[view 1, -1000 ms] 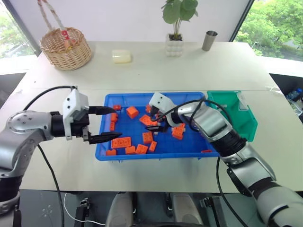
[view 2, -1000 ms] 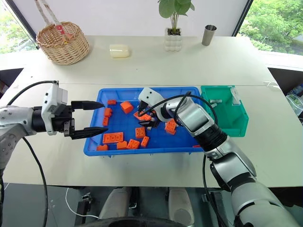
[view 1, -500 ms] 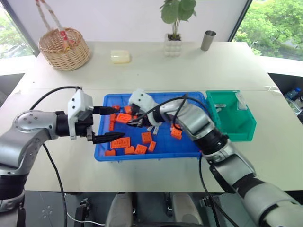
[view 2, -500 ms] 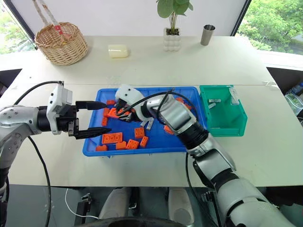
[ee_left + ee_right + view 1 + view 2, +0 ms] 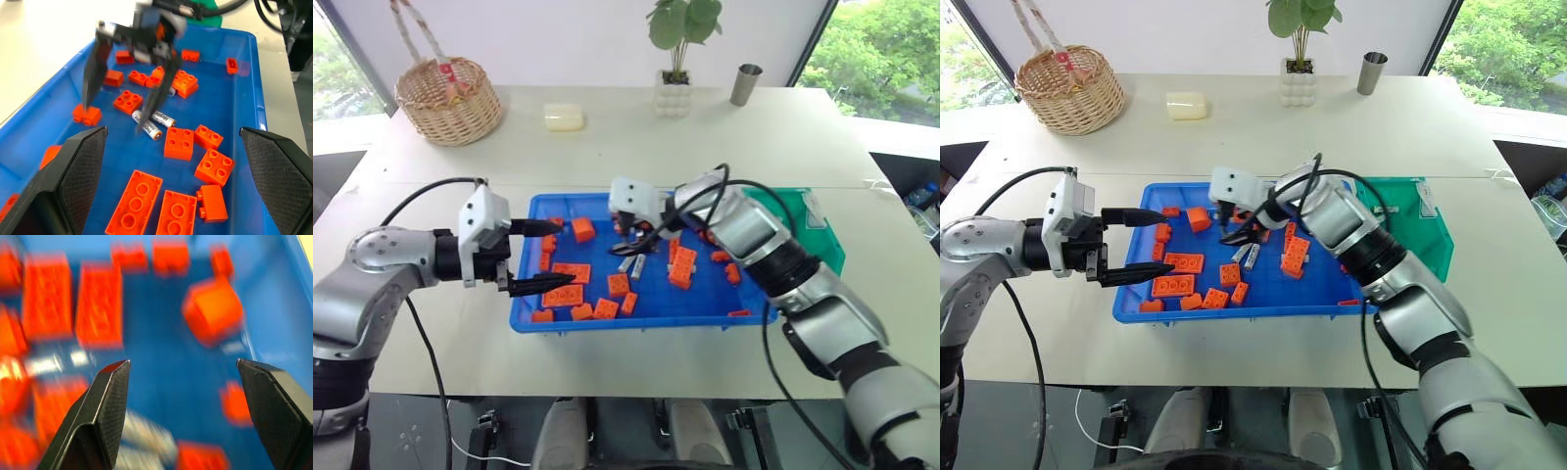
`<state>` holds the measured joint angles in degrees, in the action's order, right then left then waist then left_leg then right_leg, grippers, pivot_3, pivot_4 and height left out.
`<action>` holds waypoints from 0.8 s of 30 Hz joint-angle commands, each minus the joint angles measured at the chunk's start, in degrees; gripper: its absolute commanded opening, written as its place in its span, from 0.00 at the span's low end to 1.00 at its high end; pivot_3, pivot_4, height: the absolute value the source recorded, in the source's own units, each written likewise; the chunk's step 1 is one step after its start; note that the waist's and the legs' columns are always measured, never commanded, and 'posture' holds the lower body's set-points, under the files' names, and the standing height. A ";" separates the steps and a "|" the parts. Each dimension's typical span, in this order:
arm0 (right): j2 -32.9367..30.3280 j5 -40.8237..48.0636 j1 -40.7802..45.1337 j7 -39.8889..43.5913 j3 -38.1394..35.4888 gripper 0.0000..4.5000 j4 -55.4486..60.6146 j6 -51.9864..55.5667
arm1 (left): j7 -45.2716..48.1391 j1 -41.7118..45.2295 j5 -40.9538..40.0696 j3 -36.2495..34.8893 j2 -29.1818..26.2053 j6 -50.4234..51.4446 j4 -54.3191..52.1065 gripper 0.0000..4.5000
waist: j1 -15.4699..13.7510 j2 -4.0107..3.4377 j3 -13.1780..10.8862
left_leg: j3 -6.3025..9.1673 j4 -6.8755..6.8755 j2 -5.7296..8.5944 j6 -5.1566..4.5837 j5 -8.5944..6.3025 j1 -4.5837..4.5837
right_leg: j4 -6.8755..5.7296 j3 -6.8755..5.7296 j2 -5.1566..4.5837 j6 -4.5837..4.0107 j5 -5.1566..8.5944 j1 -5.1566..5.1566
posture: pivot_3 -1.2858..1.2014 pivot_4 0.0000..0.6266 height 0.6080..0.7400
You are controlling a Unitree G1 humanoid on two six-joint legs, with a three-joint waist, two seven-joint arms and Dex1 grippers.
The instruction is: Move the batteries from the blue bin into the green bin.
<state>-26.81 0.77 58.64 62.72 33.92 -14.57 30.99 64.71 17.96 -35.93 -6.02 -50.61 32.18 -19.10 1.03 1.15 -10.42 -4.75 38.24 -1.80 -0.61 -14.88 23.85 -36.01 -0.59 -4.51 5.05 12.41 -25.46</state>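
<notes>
Right claw spread, empty, above batteries in blue bin, left claw open, empty

A pale table stands before windows showing greenery.

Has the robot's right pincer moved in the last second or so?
Yes. Half a second ago the right pincer was by the blue bin's left end; now it hovers open above the two batteries near the middle, nearer the green bin.

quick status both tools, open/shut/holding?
Left tool: open, holding nothing, at the left end of the bright blue plastic tray.
Right tool: open, holding nothing, over the tray.
</notes>
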 commanded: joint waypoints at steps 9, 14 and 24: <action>1.06 -8.38 -0.55 4.03 2.06 0.78 -7.09 -18.28 | -0.59 1.30 -0.39 -0.92 0.22 -0.48 -1.45 1.00 | 0.13 0.00 -0.01 | -0.01 -0.02 -0.04 0.01 0.01 -0.01 | -0.04 0.01 0.06 0.00 0.00 -0.03 | 0.52 0.24 0.97; 1.94 -12.21 -1.46 3.78 3.00 0.78 -10.31 -26.91 | -1.51 1.55 -0.83 -1.09 0.30 0.08 -1.97 1.00 | -0.04 0.00 -0.01 | 0.01 -0.01 -0.03 0.03 0.02 -0.01 | -0.03 0.01 0.06 -0.01 0.00 -0.02 | 0.52 0.24 0.97; 5.39 -11.01 -2.54 6.19 -0.68 0.12 -12.20 -23.79 | -1.67 1.82 -0.84 -0.91 0.06 0.32 -1.90 1.00 | 0.07 0.01 0.00 | -0.01 -0.02 -0.04 0.06 0.04 -0.18 | -0.10 0.02 0.05 -0.02 0.01 0.09 | 0.52 0.24 0.97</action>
<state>-21.36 -10.87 56.28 68.23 34.86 -27.14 5.66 63.22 18.80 -35.73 -5.76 -50.34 32.36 -19.35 1.10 1.16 -10.42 -4.76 38.23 -1.84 -0.54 -14.84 23.67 -36.11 -0.57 -4.47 5.03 12.42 -25.37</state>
